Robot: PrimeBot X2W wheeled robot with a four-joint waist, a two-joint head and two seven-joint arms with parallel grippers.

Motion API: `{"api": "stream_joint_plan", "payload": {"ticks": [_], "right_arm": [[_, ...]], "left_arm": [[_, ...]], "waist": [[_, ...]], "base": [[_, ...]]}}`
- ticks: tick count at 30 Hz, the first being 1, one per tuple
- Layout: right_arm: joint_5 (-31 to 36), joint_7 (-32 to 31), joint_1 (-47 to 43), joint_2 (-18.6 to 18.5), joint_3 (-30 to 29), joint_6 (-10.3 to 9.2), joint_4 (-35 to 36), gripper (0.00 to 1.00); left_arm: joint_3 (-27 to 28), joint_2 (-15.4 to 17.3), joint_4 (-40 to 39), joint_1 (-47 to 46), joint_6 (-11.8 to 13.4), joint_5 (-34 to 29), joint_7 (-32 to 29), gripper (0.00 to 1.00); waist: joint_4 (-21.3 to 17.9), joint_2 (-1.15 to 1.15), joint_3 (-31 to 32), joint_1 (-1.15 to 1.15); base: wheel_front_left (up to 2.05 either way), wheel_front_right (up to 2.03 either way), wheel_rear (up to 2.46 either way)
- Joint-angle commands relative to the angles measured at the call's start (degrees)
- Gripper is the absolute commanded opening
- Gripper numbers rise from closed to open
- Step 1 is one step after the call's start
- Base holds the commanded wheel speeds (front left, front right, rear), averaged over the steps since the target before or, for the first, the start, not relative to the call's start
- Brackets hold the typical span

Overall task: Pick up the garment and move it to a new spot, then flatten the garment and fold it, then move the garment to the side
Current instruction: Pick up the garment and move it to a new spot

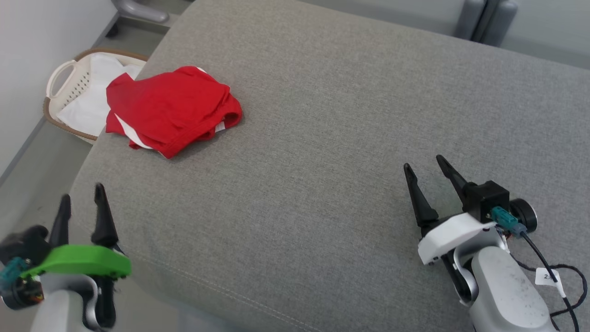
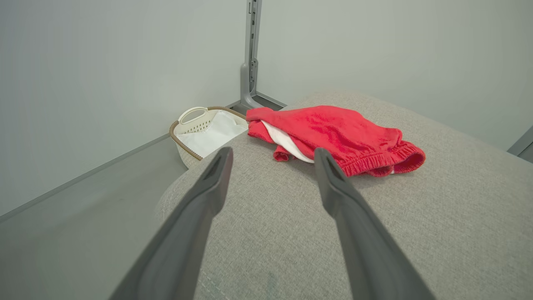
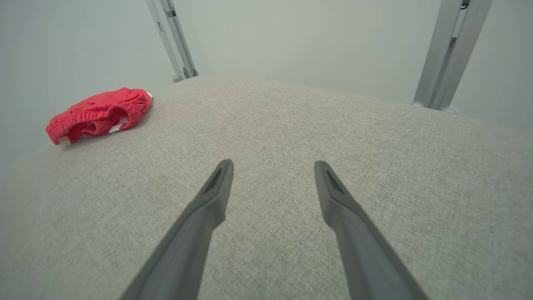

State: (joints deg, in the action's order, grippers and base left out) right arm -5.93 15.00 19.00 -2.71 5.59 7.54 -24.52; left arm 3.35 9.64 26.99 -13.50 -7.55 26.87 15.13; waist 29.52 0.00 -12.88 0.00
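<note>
basket [image 1: 79, 86]: white with a brown rim, on the floor at the far left, beside the cushion's left edge; white cloth inside.
left gripper [image 1: 82, 191]: near left, green-capped, at the cushion's near-left edge; fingers spread apart, released, grasping nothing.
garment [image 1: 170, 108]: red with white trim, bunched in a heap on the far-left part of the cushion, at its edge next to the basket; well apart from both grippers.
cushion [image 1: 332, 138]: grey woven fabric, broad and flat, rounded edges.
right gripper [image 1: 423, 162]: near right, white-capped, over bare cushion; fingers spread apart, released, grasping nothing.
cable tag [image 1: 547, 276]: white, on a black cable by the right wrist.
</note>
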Motion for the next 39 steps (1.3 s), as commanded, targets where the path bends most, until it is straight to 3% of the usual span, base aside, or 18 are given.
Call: {"api": "stream_joint_plan", "payload": {"ticks": [1, 13, 23, 28, 34, 35, 36, 39], "right_arm": [[1.24, 0.24, 1.48, -0.38, -0.04, -0.1, 0.99, 1.0], [3.8, 0.24, 7.91, -0.36, 2.88, -0.11, 5.9, 1.0], [5.39, 0.24, 11.3, -0.32, 4.91, -0.11, 10.27, 1.0], [5.28, 0.17, 10.44, -0.36, 4.83, -0.11, 12.41, 1.0], [5.16, 0.11, 9.14, -0.51, 3.86, -0.11, 12.62, 1.0], [5.14, 0.11, 8.99, -0.5, 3.74, -0.11, 12.49, 1.0], [5.1, 0.11, 8.94, -0.49, 3.61, -0.11, 12.42, 1.0], [4.84, 0.12, 8.96, -0.45, 3.35, -0.11, 12.11, 1.0]], "left_arm": [[-0.39, 1.06, 0.18, -2.96, 0.13, 1.96, -0.01, 1.0], [-10.88, 13.34, 6.91, -19.18, 0.13, 15.42, -0.01, 1.0], [-27.27, 23.77, 14.86, -28.11, 0.13, 31.98, -0.47, 1.0], [-33.22, 25.61, 17.95, -29.2, 0.13, 39.57, -2.99, 1.0], [-38.9, 25.01, 21.56, -28.43, 0.12, 45.97, -8.66, 1.0], [-39.7, 24.76, 22.0, -28.22, 0.12, 46.84, -9.35, 0.74], [-40.33, 24.67, 22.17, -28.21, 0.12, 47.35, -9.63, 0.0], [-42.09, 24.45, 22.71, -28.13, 0.12, 49.16, -10.79, 0.0]], "waist": [[-2.87, 0.0, -4.24, 0.0], [-9.04, 0.0, -14.67, 0.0], [-15.48, 0.0, -21.15, 0.0], [-17.49, 0.0, -22.05, 0.0], [-18.2, 0.0, -21.48, 0.0], [-18.21, 0.0, -21.16, 0.0], [-18.2, 0.0, -20.95, 0.0], [-18.12, 0.0, -19.79, 0.0]], "base": [[0.0, 0.0, 0.0], [0.0, 0.0, 0.0], [0.0, 0.0, 0.0], [0.0, 0.0, 0.0], [0.0, 0.0, 0.0], [0.0, 0.0, 0.0], [0.0, 0.0, 0.0], [0.0, 0.0, 0.0]]}}
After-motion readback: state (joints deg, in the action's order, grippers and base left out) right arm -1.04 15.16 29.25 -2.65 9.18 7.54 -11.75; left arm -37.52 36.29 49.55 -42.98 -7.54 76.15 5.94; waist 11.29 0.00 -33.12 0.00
